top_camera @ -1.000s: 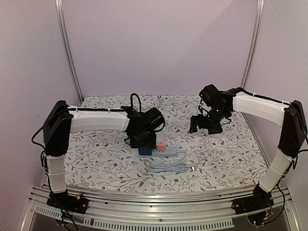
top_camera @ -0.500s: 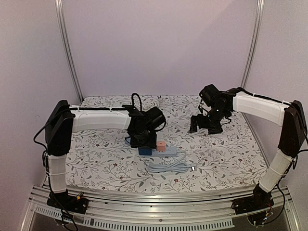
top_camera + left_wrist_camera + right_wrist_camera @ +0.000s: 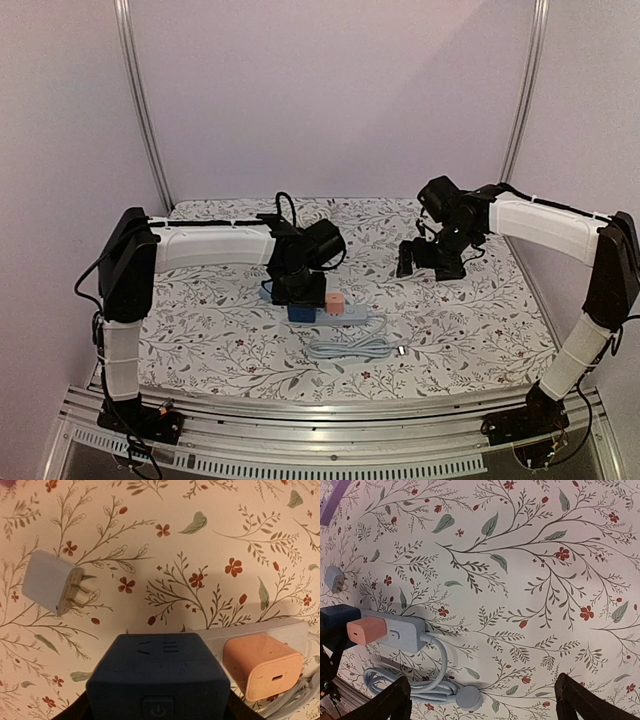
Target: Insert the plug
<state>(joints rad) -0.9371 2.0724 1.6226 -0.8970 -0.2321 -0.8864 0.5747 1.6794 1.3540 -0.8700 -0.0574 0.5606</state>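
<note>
A dark blue cube plug (image 3: 157,672) with a power button fills the bottom of the left wrist view. My left gripper (image 3: 157,712) is shut on it, with dark fingers at both lower corners. The cube sits at the left end of the grey power strip (image 3: 250,630), right beside an orange plug (image 3: 262,665) seated in the strip. From above, the blue plug (image 3: 299,313) shows just under my left gripper (image 3: 297,298). I cannot tell how deep it sits. My right gripper (image 3: 425,262) hovers open, back right of the strip (image 3: 355,313), with nothing between its fingers.
A white three-prong plug (image 3: 50,581) lies on its side on the floral cloth, left of the blue cube. The strip's coiled grey cable (image 3: 350,349) lies in front of it, and its round plug end (image 3: 468,697) rests near my right gripper (image 3: 482,700).
The left arm's upper links have shifted slightly right and up, while its gripper stays on the blue plug at the strip. The right arm has barely moved.
</note>
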